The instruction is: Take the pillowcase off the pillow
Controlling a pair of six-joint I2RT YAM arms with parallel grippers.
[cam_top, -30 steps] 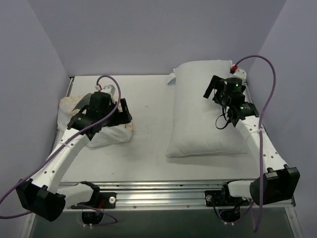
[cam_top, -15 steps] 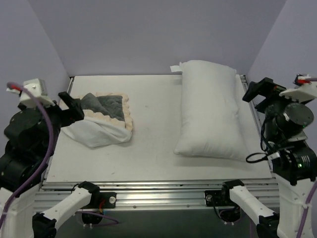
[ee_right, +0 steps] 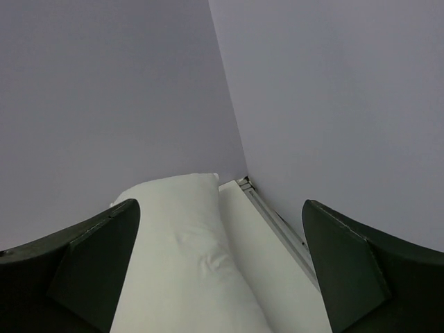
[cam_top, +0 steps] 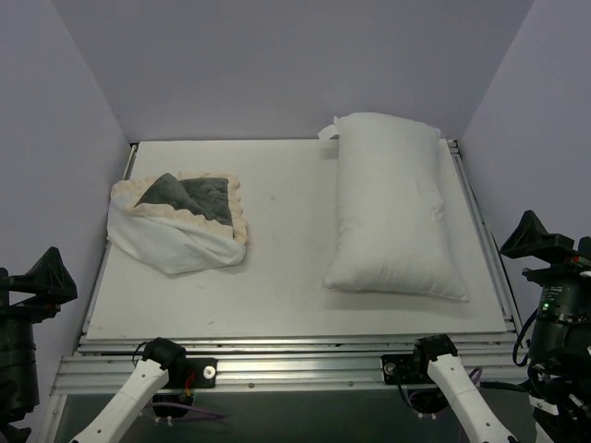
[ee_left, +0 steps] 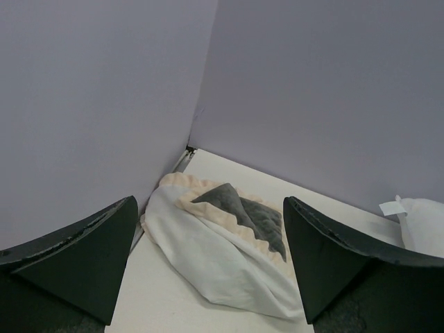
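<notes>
On the left half of the table (cam_top: 286, 286), the pillowcase (cam_top: 175, 226) is lying in a crumpled heap, its dark face and cream frill showing on top and its white reverse bulging beneath. We are seeing the pillow (cam_top: 392, 212) lying bare on the right half, well apart from the heap, with nothing of the cover around it.

We are judging the removal as done, so the step in hand is looking like the finish. Both arms are sitting high at the left and right sides, off the table. Our left gripper (ee_left: 209, 208) is standing wide open and holding nothing, facing the heap. Our right gripper (ee_right: 220, 208) is likewise gaping wide and empty, facing along the pillow. The next move is calling for little beyond keeping the 2 arms out of the way.

The heap is sitting close to the left wall (cam_top: 65, 138) and the table's left edge. The pillow is running beside the right rail (cam_top: 480, 240), its far end near the back wall (cam_top: 277, 74). Between the 2 things a broad bare strip is offering free room.
</notes>
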